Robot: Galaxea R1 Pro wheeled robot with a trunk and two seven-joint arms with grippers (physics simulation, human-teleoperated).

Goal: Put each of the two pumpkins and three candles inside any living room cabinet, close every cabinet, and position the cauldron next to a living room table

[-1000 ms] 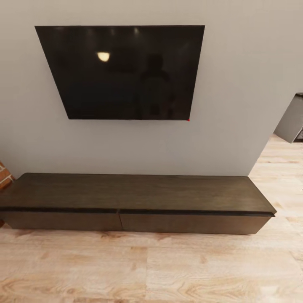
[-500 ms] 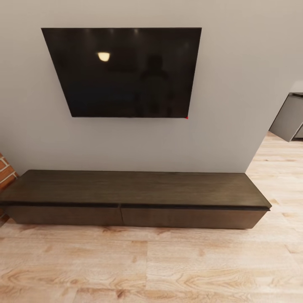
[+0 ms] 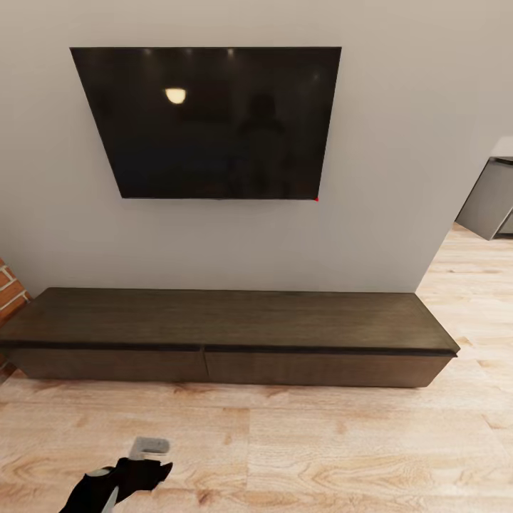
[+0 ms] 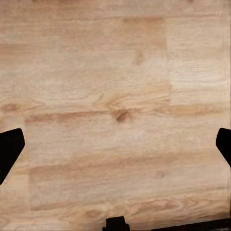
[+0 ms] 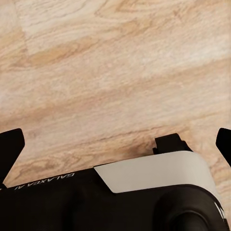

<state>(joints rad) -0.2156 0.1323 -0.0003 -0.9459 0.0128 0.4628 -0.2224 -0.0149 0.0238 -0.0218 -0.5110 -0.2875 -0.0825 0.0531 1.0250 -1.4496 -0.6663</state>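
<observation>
Pale plank floor [image 3: 320, 456] before the closed cabinet [image 3: 228, 335], left gripper [image 4: 115, 144] and right gripper [image 5: 115, 139] fingers spread, tips cut off.

**What sits around the work area**

From my console I see a big black television [image 3: 214, 121] mounted on the pale grey wall [image 3: 399, 142], its dark screen catching a small round lamp glare (and a tiny red dot at its lower right corner). Light wood floor [image 3: 320, 449] fills the foreground. A strip of red brick [image 3: 8, 288] shows at far left, a grey unit [image 3: 491, 196] at far right.
</observation>
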